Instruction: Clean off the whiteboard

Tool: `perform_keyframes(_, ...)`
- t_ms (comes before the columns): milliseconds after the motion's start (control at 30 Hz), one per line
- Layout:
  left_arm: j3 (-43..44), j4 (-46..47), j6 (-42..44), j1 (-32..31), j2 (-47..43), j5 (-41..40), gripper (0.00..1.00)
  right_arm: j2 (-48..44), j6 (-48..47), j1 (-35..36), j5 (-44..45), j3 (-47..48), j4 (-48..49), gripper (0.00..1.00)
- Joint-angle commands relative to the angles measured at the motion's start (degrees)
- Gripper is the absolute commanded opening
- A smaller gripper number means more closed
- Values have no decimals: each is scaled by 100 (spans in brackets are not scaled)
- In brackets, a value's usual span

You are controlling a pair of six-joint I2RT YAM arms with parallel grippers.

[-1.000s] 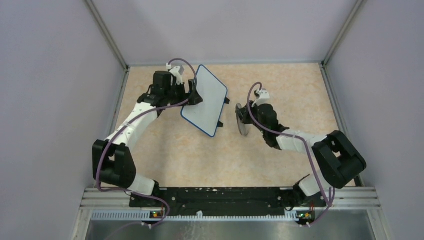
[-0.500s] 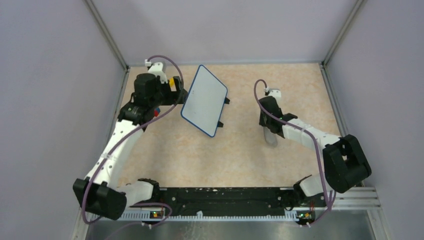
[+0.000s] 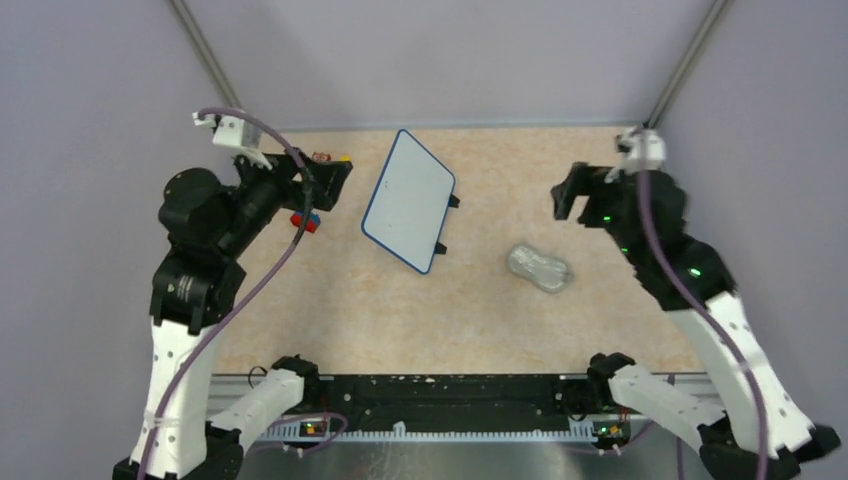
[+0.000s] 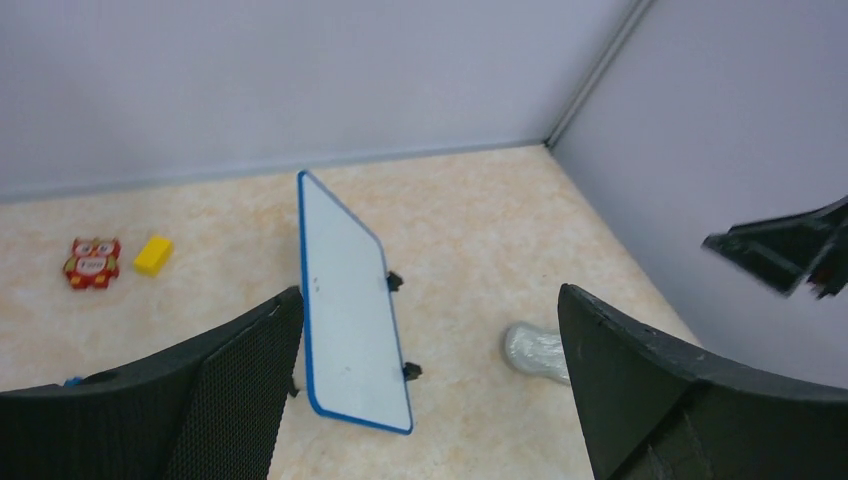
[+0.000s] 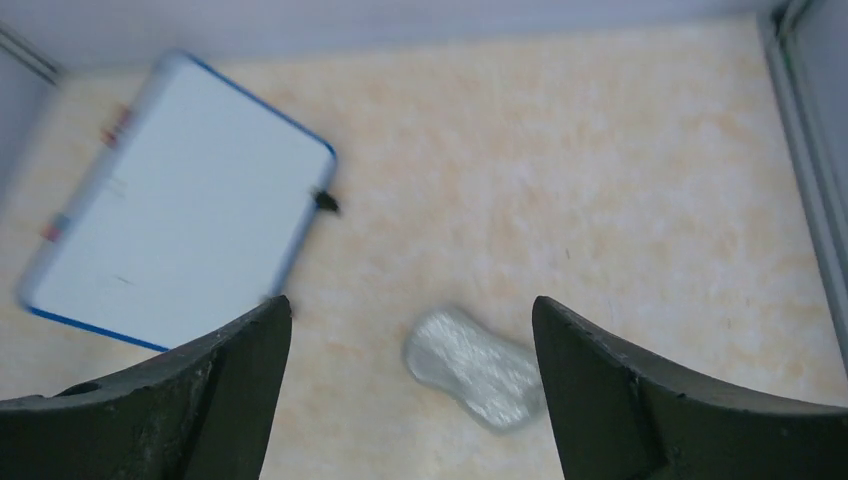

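1. Two arms hang above the desk [image 3: 480, 320]; left pincer [image 4: 428, 292] and right pincer [image 5: 410, 300] both gape wide, empty.
2. Whiteboard [image 3: 410, 212] sits on the desk between them, nearer the left pincer.
3. Grey cloth [image 3: 538, 267] lies apart, right of it.

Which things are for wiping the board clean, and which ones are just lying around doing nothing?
For the job:
- whiteboard
- grey cloth, probably the wiper

Just lying about:
- owl toy
- yellow block
- red and blue piece, partly hidden by the left arm's cable
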Motion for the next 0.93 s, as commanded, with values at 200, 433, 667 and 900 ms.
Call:
perform_keyframes(200, 686, 1538, -89, -12, -1257, 1275, 99, -2480, -174, -16, -1589, 2140, 167, 87)
perform_keyframes(433, 144, 2150, -72, -9, -2103, 1167, 98, -3319, 65, -21, -1243, 2103, 570, 87)
perform_keyframes(667, -379, 2175, 2, -9, -2488, 881, 98, -3431, 106, -19, -267, 1821, 289, 88)
perform_keyframes(900, -669, 2227, 7, -9, -2504, 795, 98, -3451, 207, -17, 14, 1457, 354, 88)
